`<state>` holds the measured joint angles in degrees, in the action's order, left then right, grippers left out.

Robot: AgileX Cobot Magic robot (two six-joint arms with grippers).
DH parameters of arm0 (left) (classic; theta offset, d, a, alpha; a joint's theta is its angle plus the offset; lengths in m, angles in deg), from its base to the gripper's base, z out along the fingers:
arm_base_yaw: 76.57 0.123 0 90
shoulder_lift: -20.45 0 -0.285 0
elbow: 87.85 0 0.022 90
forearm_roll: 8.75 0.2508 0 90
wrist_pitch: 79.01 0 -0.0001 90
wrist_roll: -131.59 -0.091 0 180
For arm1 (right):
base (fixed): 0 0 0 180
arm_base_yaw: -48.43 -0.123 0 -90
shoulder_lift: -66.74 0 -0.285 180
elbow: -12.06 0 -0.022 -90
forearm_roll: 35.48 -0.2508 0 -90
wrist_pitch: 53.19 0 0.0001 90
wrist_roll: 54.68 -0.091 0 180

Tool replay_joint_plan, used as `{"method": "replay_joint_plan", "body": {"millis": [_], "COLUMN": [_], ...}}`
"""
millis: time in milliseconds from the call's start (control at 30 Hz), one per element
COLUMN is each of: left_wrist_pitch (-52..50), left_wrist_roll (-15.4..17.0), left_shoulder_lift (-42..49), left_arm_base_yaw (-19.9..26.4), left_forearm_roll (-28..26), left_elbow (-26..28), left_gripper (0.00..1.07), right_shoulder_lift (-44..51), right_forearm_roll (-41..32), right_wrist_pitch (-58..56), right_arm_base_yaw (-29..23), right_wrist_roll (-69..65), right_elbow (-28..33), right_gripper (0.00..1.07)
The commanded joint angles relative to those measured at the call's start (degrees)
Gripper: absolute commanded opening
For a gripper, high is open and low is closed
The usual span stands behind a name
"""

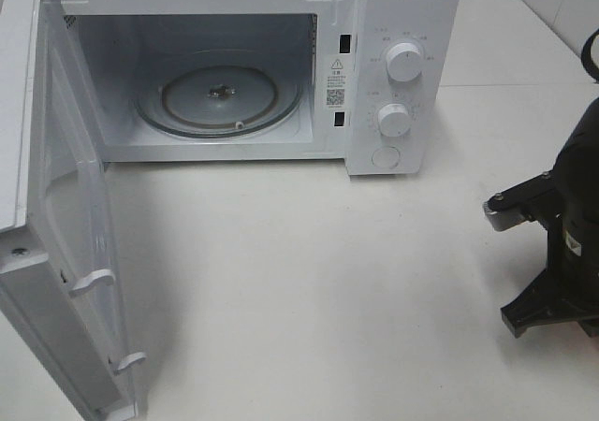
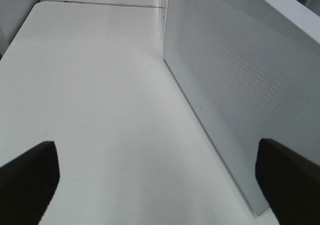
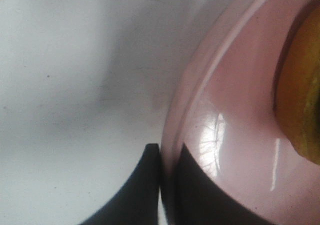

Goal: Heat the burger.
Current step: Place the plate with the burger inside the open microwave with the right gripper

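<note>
Only the golden-brown edge of the burger (image 3: 302, 95) shows, in the right wrist view, where it sits on a pink plate (image 3: 235, 115). My right gripper (image 3: 167, 150) is shut on the plate's rim, with one dark finger (image 3: 135, 195) outside the rim and the other on the plate's inner side. The white microwave (image 1: 402, 28) stands at the back of the table with its door (image 1: 56, 253) swung wide to the left. Its glass turntable (image 1: 220, 98) is bare. My left gripper (image 2: 160, 180) is open, its fingers wide apart and holding nothing, beside a perforated white microwave panel (image 2: 225, 75).
The right arm (image 1: 566, 243) rises at the right edge of the exterior view; only a sliver of the plate shows there, and the burger lies outside that view. Two knobs (image 1: 404, 63) sit on the microwave's right panel. White table (image 1: 309, 281) stretches in front of the oven.
</note>
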<state>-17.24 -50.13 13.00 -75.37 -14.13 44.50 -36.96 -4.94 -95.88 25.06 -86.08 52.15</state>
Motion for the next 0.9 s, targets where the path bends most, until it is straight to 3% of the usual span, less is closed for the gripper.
{"method": "replay_joint_plan", "body": {"millis": [33,533,900], "left_wrist_pitch": [-0.52,-0.52,-0.52], "left_wrist_roll": [0.17,0.17,0.17], "left_shoulder_lift": [1.32,1.32,1.32], "left_arm_base_yaw": [0.06,0.06,0.06], "left_forearm_roll": [-0.23,-0.23,-0.23], "left_elbow": [0.06,0.06,0.06], "left_gripper": [1.00,1.00,1.00], "right_shoulder_lift": [0.57,0.57,0.57], "right_forearm_roll": [3.32,3.50,2.69], "right_wrist_pitch": [-3.32,-8.37,-11.40], "right_arm_base_yaw": [-1.78,-10.83,-20.40], "right_wrist_roll": [-1.60,-2.81,-4.76], "right_elbow": [0.17,0.17,0.17], "right_gripper": [0.00,0.00,0.00]}}
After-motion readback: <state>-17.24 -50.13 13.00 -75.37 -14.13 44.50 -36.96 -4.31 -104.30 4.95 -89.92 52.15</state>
